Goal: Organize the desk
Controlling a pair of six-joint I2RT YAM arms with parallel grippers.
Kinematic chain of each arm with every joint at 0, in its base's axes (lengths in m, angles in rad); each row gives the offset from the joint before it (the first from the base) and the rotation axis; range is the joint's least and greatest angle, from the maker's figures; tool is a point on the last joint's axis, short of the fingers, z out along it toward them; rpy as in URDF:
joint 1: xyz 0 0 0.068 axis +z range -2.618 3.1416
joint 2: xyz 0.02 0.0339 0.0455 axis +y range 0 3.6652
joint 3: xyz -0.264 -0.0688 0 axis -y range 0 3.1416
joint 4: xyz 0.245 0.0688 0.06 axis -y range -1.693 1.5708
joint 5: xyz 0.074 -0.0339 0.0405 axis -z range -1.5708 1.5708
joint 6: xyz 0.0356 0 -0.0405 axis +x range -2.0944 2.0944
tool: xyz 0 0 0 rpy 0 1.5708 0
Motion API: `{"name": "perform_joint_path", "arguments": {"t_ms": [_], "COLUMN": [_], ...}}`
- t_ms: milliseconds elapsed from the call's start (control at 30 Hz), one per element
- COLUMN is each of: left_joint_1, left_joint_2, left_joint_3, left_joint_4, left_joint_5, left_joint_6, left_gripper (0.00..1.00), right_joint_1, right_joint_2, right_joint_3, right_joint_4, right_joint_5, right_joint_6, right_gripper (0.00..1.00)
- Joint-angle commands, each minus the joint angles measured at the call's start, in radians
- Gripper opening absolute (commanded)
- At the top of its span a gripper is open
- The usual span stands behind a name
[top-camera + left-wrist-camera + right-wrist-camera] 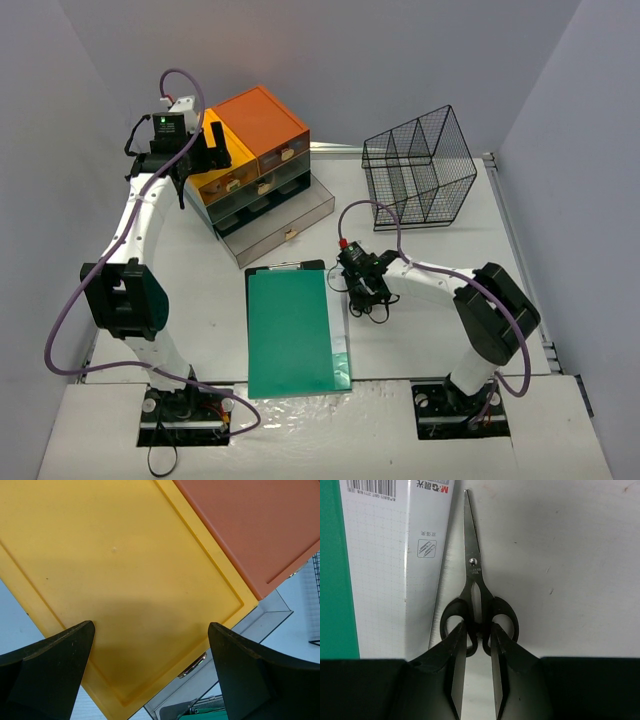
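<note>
The white desk (430, 330) holds a green clipboard (295, 335) at front centre. Black-handled scissors (476, 595) lie closed on the desk just right of the clipboard, blades pointing away from the wrist camera. My right gripper (477, 627) is low over them, fingertips (460, 635) inside the two handle loops and closed on the handles' inner bars; in the top view the right gripper (362, 290) covers most of the scissors. My left gripper (205, 150) is wide open and empty, hovering above the yellow lid (125, 570) of the drawer unit (255, 150); it also shows in the left wrist view (151, 627).
The drawer unit's clear bottom drawer (285, 228) is pulled open toward the clipboard. A black wire basket (420, 165) stands at the back right. A white gridded pad (395, 555) lies under the clipboard's right edge, beside the scissors. Grey walls close in on both sides.
</note>
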Motion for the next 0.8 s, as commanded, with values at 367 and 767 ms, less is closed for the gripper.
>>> {"name": "perform_joint_path", "arguments": {"t_ms": [367,767], "left_joint_1": [0.021,0.021], "left_joint_2": [0.001,-0.008], "left_joint_3": [-0.001,-0.017], "left_joint_4": [-0.123,-0.111], "left_joint_5": [0.002,0.004], "left_joint_6": [-0.02,-0.028], "left_gripper": [0.97,0.97], "right_joint_1": [0.065,0.069], "right_joint_2": [-0.211,-0.05], "right_joint_3": [0.211,0.517], "right_joint_4": [-0.257,-0.132], "right_joint_5": [0.042,-0.022], "right_joint_6": [0.154,0.198], "right_gripper": [0.0,0.0]}}
